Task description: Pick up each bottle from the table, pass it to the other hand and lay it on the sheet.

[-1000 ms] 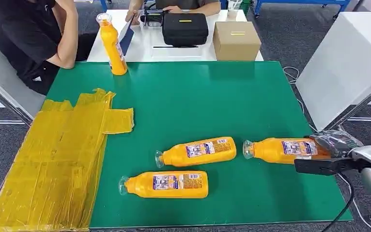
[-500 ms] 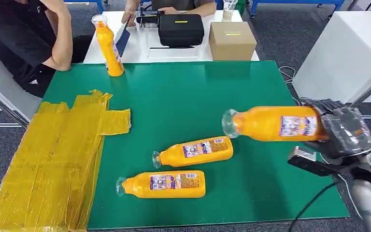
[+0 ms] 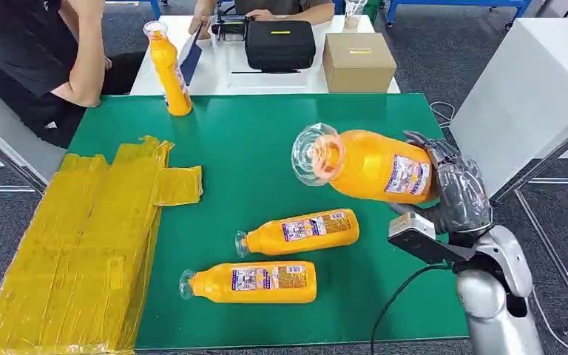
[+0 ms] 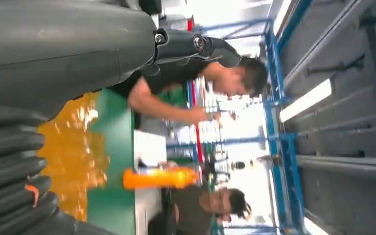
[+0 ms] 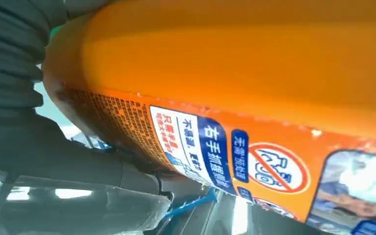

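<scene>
Gripping the base end of an orange bottle (image 3: 373,166), the right hand (image 3: 455,194) has its fingers wrapped around the bottle's far end and holds it in the air above the right part of the green desk (image 3: 266,148), clear cap tilted toward the camera and to the left. In the right wrist view the bottle's orange wall and printed label (image 5: 235,156) sit close against the hand's ribbed cover.

Two more orange bottles lie on their sides on the green surface below and to the left of the held one: the upper lying bottle (image 3: 299,232) and the lower lying bottle (image 3: 250,282), near each other but apart, caps pointing left. The lower one lies near the desk's front edge. A fourth bottle (image 3: 168,68) stands upright at the far left edge of the green surface.

The yellow sheet (image 3: 81,244) covers the desk's left side and overhangs its left and front edges. Between the sheet's right border and the lying bottles is a strip of bare green; a broad open stretch fills the middle toward the far edge.

The left hand (image 4: 39,88) shows as a grey cover and dark fingers in the left wrist view; I cannot tell how its fingers lie. A person (image 3: 37,59) leans an elbow at the far left corner.
</scene>
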`<action>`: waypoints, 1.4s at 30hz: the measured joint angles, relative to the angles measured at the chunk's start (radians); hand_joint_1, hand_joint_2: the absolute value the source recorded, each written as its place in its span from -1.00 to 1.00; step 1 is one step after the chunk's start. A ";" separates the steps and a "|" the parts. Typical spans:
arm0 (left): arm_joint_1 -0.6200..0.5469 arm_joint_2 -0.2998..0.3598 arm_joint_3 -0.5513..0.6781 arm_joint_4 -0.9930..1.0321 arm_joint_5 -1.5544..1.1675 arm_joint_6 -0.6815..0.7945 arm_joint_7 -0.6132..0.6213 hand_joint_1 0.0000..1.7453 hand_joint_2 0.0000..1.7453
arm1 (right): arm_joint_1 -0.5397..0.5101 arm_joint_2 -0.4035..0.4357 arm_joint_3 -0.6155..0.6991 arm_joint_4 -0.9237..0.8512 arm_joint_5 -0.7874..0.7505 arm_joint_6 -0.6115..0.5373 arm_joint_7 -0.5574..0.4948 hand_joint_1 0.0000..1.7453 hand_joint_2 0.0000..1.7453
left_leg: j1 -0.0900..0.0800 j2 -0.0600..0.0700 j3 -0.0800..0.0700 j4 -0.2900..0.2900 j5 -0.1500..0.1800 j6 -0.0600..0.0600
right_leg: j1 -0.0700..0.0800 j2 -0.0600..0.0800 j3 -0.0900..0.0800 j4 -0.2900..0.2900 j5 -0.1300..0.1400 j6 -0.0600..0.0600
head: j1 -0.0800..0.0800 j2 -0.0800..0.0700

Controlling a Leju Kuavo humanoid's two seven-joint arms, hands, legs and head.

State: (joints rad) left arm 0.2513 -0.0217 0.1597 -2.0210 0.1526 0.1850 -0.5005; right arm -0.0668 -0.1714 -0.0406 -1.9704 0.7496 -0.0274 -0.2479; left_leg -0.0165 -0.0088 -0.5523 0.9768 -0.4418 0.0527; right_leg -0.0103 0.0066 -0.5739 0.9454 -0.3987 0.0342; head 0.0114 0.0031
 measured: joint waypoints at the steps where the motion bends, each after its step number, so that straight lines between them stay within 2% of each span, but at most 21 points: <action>1: -0.016 0.006 -0.022 0.010 0.008 0.002 0.003 -1.00 1.00 | -0.014 0.016 0.018 0.007 -0.003 -0.011 0.010 1.00 1.00 | 0.000 0.000 0.000 0.000 0.000 0.000 | 0.000 0.000 0.000 0.000 0.000 0.000 | 0.000 0.000; 3: -0.055 0.023 -0.083 0.040 0.030 0.009 0.008 -1.00 1.00 | -0.060 0.046 0.074 0.047 -0.035 -0.033 0.043 1.00 1.00 | 0.000 0.000 0.000 0.000 0.001 0.000 | 0.000 0.000 0.000 0.000 0.001 0.000 | 0.000 0.000; 8: -0.214 0.066 -0.257 0.145 0.089 0.023 0.017 -1.00 1.00 | -0.283 0.098 0.226 0.284 -0.174 -0.117 0.092 1.00 1.00 | 0.000 0.001 0.000 0.000 0.006 0.000 | 0.000 0.000 0.000 0.000 0.006 -0.001 | 0.000 0.000; 10: -0.268 0.070 -0.324 0.179 0.095 0.022 0.026 -1.00 1.00 | -0.357 0.131 0.275 0.381 -0.185 -0.135 0.108 1.00 1.00 | 0.000 0.001 -0.001 0.000 0.006 0.000 | 0.000 0.000 -0.001 0.000 0.007 -0.002 | 0.000 0.000; 15: -0.344 0.072 -0.437 0.223 0.111 0.007 0.059 -1.00 1.00 | -0.463 0.214 0.354 0.558 -0.210 -0.126 0.156 1.00 1.00 | 0.000 0.002 -0.002 0.001 0.007 -0.001 | 0.000 0.000 -0.003 0.001 0.007 -0.002 | 0.000 0.000; 21: -0.419 0.052 -0.494 0.276 0.159 -0.058 0.115 -1.00 1.00 | -0.581 0.307 0.417 0.723 -0.210 -0.108 0.198 1.00 1.00 | 0.000 0.002 -0.005 0.001 0.007 -0.001 | 0.001 0.000 -0.006 0.002 0.007 -0.003 | 0.000 0.000; 27: -0.484 0.031 -0.511 0.327 0.237 -0.103 0.146 -1.00 1.00 | -0.614 0.368 0.488 0.818 -0.187 -0.108 0.209 1.00 1.00 | 0.000 0.002 -0.006 0.001 0.007 -0.001 | 0.000 0.000 -0.006 0.002 0.007 -0.003 | 0.000 0.000; 36: -0.509 0.022 -0.513 0.359 0.289 -0.127 0.164 -1.00 1.00 | -0.618 0.392 0.531 0.863 -0.179 -0.096 0.209 1.00 1.00 | 0.000 0.002 -0.006 0.001 0.007 -0.001 | 0.000 0.000 -0.007 0.001 0.007 -0.003 | 0.000 0.000; 42: -0.566 0.016 -0.490 0.392 0.307 -0.122 0.179 -1.00 1.00 | -0.598 0.416 0.616 0.868 -0.139 -0.075 0.209 1.00 1.00 | 0.000 0.003 -0.007 0.001 0.007 -0.001 | 0.001 0.001 -0.008 0.002 0.007 -0.003 | 0.000 0.000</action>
State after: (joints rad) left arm -0.3146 -0.0057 -0.3299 -1.6289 0.4597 0.0629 -0.3220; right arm -0.6647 0.2449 0.5753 -1.1025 0.6108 -0.1026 -0.0393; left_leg -0.0162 -0.0056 -0.5589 0.9775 -0.4345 0.0516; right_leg -0.0098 0.0073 -0.5820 0.9470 -0.3920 0.0316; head 0.0114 0.0031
